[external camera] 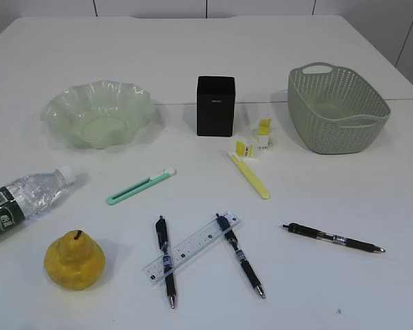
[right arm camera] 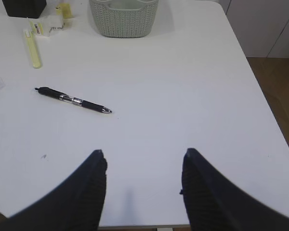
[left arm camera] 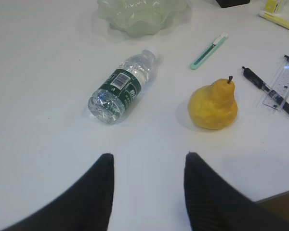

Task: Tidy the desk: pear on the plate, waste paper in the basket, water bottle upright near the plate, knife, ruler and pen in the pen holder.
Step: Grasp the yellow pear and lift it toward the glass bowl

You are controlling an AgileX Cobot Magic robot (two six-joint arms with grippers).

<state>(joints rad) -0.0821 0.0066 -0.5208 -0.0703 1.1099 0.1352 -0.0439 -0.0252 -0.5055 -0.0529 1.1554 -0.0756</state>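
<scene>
Both end effectors hang over the white worktop with jaws apart and empty; nothing is sorted yet.

From my left end effector, the clear plastic water bottle with a dark green label lies on its side just ahead; its print is too small for me to read. The lumpy yellow pear sits ahead to the right, with nothing in the way of either, and the wavy pale green glass plate is farther ahead. Ahead-left of my right end effector lies one black pen, with the grey-green woven basket far ahead. I count three black pens, one clear ruler lying against two of them, a green utility knife, a yellow one, a few yellow and white paper scraps, and one matte black square pen holder with unreadable lettering.
</scene>
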